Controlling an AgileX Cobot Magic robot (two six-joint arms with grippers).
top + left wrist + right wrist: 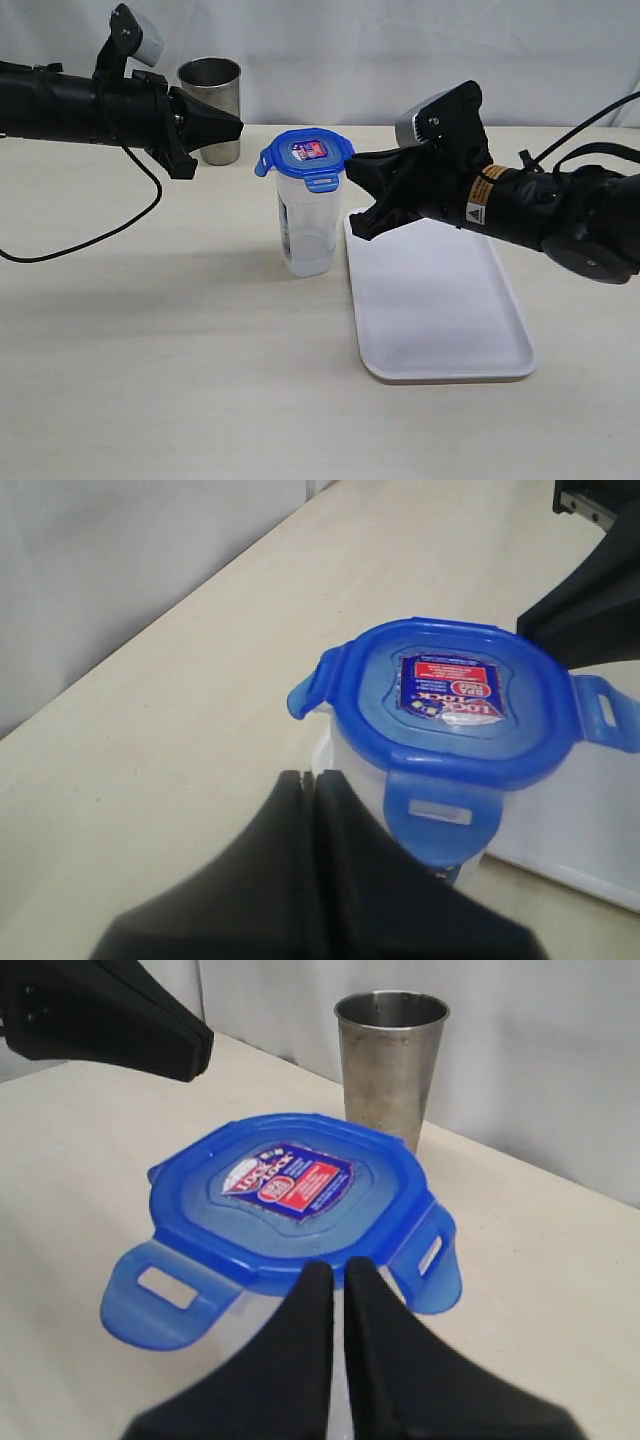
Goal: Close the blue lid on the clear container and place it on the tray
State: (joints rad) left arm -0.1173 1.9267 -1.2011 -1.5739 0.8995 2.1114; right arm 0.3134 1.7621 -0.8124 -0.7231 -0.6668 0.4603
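The clear container (308, 228) stands upright on the table just left of the white tray (440, 300). The blue lid (308, 152) sits on its mouth, sticker up, and its flaps (160, 1290) still stick outward. My right gripper (350, 162) is shut with only a thin slit between the fingers. Its tips (338, 1268) are at the lid's (285, 1195) rim on the tray side. My left gripper (238, 125) is shut and empty, hovering a little left of the lid (455, 695) at lid height without touching it. The container's wall (350, 770) shows beside the left gripper's tips (313, 775).
A steel tumbler (212, 95) stands at the back left behind the left arm, and it also shows in the right wrist view (388, 1060). The tray (590, 840) holds nothing. A black cable (120, 225) hangs from the left arm over the table.
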